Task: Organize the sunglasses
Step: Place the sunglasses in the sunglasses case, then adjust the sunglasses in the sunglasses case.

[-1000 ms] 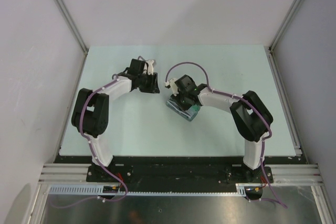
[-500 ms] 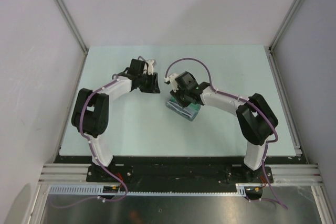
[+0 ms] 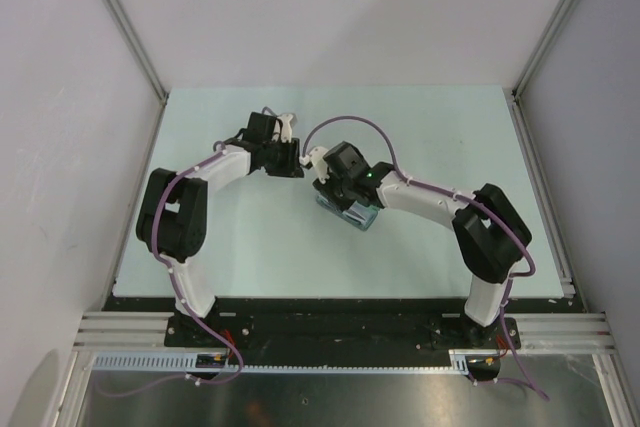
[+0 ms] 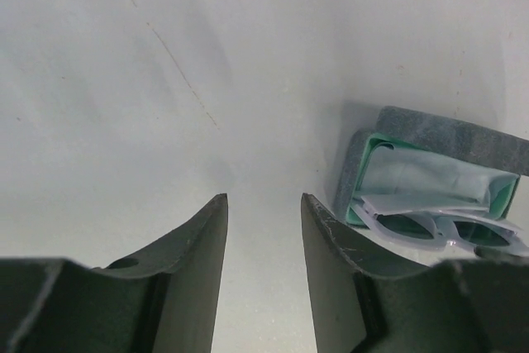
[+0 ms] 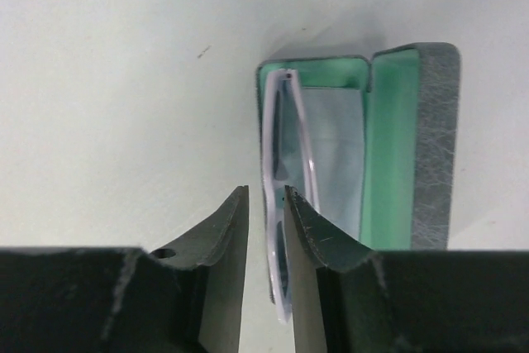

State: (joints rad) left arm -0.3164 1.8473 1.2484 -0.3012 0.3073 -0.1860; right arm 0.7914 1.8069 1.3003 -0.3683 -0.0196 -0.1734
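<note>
The left gripper [image 4: 264, 197] hung over bare table [image 4: 124, 80] with its jaws parted and nothing between them, just left of the case [image 4: 446, 130]. That put it well placed, I judged, to steady the case if it slid. The case lay open near the table's middle, grey lid folded back to the right and green lining showing. The sunglasses [image 4: 430, 222] sat in its tray, up on edge rather than flat, with the white frame along the tray's left wall. A thin arm angled across a pale sheet [image 5: 335, 155], likely a cloth, under them. The right gripper [image 5: 266, 190] was directly over them, jaws drawn close with the front of the frame in the narrow gap. Whether they pinched it or only straddled it could not be told from any view. The step in hand looked like seating the glasses in the tray. To do it well, the frame should be tipped rightward until the lenses lie flat on the lining, then lowered until it rests. After that the jaws should open only a little and rise straight up, so a finger does not catch the arm and drag the pair out. While the glasses stand on edge, the lid would probably not close. The far end of the frame was in plain view beyond the fingers.
</note>
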